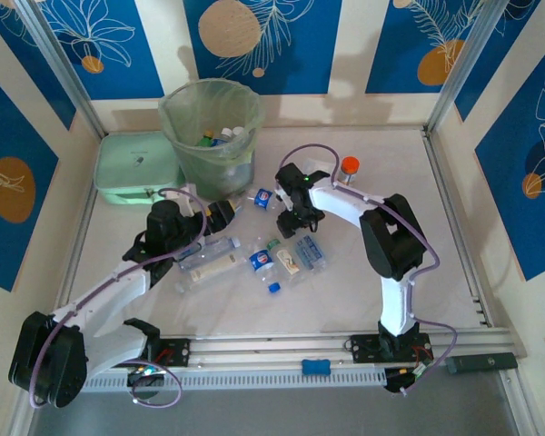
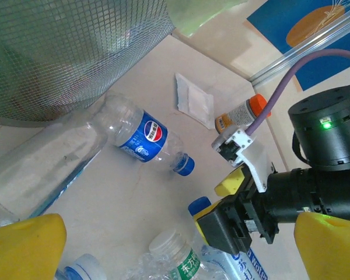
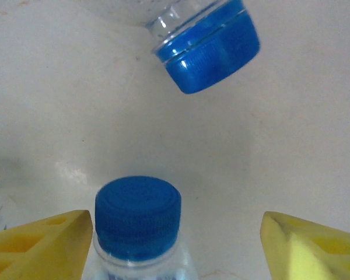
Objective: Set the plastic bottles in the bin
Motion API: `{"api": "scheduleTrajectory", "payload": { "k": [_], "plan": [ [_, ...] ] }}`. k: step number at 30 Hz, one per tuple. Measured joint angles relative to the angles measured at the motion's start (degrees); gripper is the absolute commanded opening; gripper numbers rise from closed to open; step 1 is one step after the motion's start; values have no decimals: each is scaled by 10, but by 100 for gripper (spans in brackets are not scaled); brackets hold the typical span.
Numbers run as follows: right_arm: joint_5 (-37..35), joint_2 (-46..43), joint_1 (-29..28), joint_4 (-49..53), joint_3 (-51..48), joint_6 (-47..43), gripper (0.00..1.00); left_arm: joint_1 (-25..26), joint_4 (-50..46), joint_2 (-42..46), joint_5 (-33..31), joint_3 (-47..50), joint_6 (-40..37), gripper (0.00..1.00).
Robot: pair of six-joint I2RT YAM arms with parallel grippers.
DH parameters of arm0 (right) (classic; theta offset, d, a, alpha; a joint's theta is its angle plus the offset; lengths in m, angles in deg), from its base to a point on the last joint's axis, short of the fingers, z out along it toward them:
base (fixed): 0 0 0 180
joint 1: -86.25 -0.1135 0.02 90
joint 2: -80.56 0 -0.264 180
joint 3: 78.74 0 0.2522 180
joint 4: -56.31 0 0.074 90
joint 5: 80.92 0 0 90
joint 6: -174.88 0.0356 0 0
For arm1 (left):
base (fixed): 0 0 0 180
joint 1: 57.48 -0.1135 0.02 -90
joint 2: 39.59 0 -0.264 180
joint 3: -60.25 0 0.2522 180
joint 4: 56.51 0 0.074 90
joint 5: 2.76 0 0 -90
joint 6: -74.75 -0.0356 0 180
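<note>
While my left pincer (image 2: 178, 251) hangs open near the bin (image 1: 189, 136), my right pincer (image 3: 175, 224) holds its fingers spread apart on either side of a blue-capped bottle (image 3: 137, 213).

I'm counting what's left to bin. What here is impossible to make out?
- Bin, top view: a few caps show inside; its wall hides the rest, so no count.
- Bottle at the right tool, right wrist view: body cut off by the bottom edge.
- Second bottle, same view: blurred, cut off by the top edge.
- Jar, left wrist view: label too small to read.
</note>
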Motion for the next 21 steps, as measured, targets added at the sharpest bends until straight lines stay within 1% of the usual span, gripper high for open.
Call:
{"api": "scheduleTrajectory", "payload": {
  "k": [5, 7, 10, 15, 18, 21],
  "plan": [
    [2, 17, -6, -4, 0, 6, 67, 3, 0, -1, -1, 0, 0, 100],
    [2, 21, -9, -4, 0, 10, 62, 4, 0, -2, -1, -2, 0, 100],
    [4, 22, -9, -4, 0, 12, 52, 6, 0, -8, -2, -5, 0, 100],
    [10, 22, -9, -5, 0, 18, 39, 11, -1, -12, -5, -10, 0, 100],
    [22, 21, -5, -7, 0, 23, 36, 18, -12, -13, -12, -20, -5, 100],
    [44, 14, 3, -7, 0, 31, 35, 33, -28, -17, -23, -35, -18, 100]
  ]
}}
